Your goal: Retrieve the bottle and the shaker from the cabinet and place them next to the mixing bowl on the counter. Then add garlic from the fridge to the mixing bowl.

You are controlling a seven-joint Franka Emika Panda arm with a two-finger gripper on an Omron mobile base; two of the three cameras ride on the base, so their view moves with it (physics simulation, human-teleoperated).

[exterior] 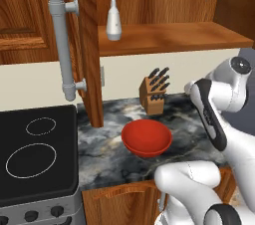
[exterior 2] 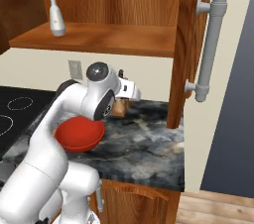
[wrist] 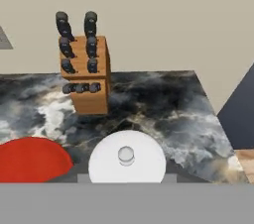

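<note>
The red mixing bowl [exterior: 147, 137] [exterior 2: 79, 134] sits on the marbled counter [exterior: 109, 149] below the open cabinet; its rim shows at the lower left of the hand view [wrist: 30, 161]. A pale grey bottle [exterior: 114, 20] [exterior 2: 56, 17] with a thin pointed top stands upright on the cabinet shelf [exterior: 169, 37]. My gripper [exterior 2: 130, 90] hovers over the counter just right of the bowl, pointing toward the back wall. It is shut on the shaker [wrist: 126, 161], a white round thing with a small knob, which hides the fingertips in the hand view.
A wooden knife block [exterior: 155, 92] [wrist: 85, 69] stands at the back of the counter behind the bowl. Both cabinet doors hang open, with long grey handles [exterior: 64, 45] [exterior 2: 211, 44]. A black stove [exterior: 35, 154] adjoins the counter on the left. The counter ends at the right [exterior 2: 173, 168].
</note>
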